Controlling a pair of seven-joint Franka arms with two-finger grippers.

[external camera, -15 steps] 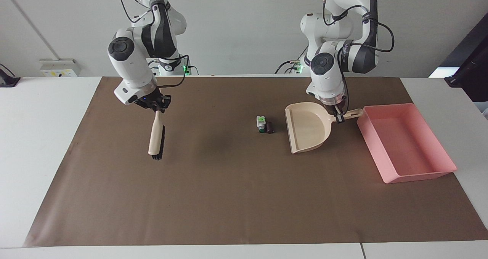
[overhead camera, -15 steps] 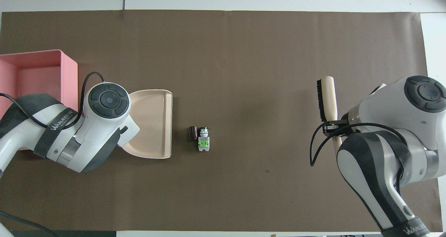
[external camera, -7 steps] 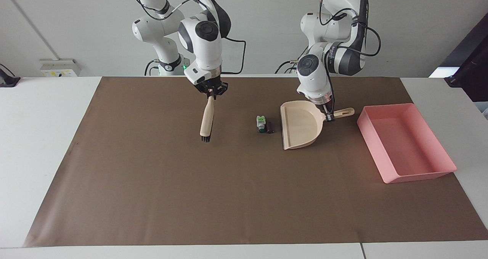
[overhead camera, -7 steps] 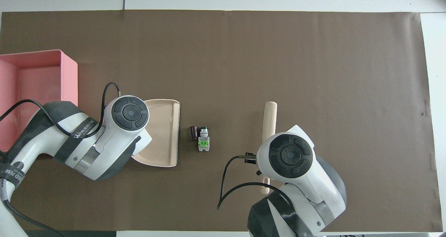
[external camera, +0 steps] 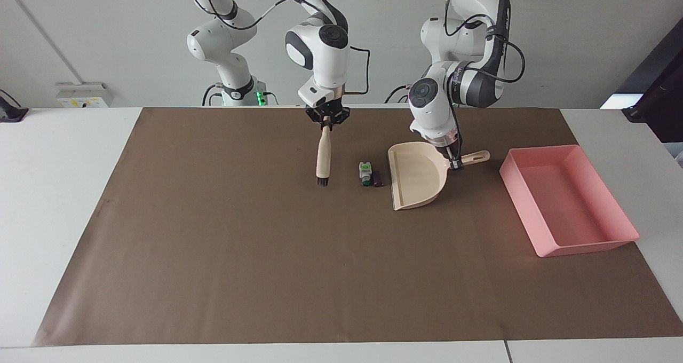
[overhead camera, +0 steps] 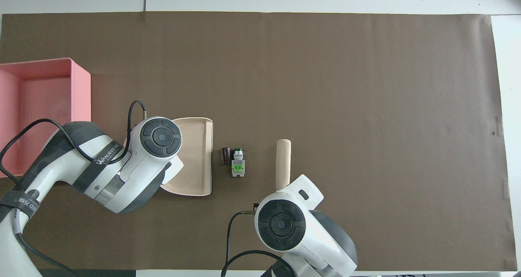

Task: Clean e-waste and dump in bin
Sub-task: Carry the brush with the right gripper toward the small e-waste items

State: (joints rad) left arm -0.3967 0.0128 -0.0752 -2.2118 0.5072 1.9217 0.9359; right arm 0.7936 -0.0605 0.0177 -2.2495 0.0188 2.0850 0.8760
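Observation:
The e-waste lies mid-mat: a white-and-green component (external camera: 365, 173) (overhead camera: 237, 165) with a dark stubby cylinder (external camera: 378, 178) (overhead camera: 224, 155) touching it. My left gripper (external camera: 454, 162) is shut on the handle of a beige dustpan (external camera: 415, 175) (overhead camera: 196, 158). The dustpan's open lip sits just beside the cylinder, toward the left arm's end. My right gripper (external camera: 326, 120) is shut on the top of a beige brush (external camera: 323, 157) (overhead camera: 283, 163). The brush hangs bristles down beside the pieces, toward the right arm's end. The pink bin (external camera: 613, 208) (overhead camera: 81, 89) stands empty at the left arm's end. In the overhead view both grippers are hidden under their wrists.
A brown mat (external camera: 267, 256) covers most of the white table (external camera: 64, 192). The bin lies a short way from the dustpan's handle. The arms' wrists hang over the mat's strip nearest the robots.
My right arm has swung the brush from the right arm's end to just beside the pieces. My left gripper has slid the dustpan closer to the cylinder. The pieces have not moved.

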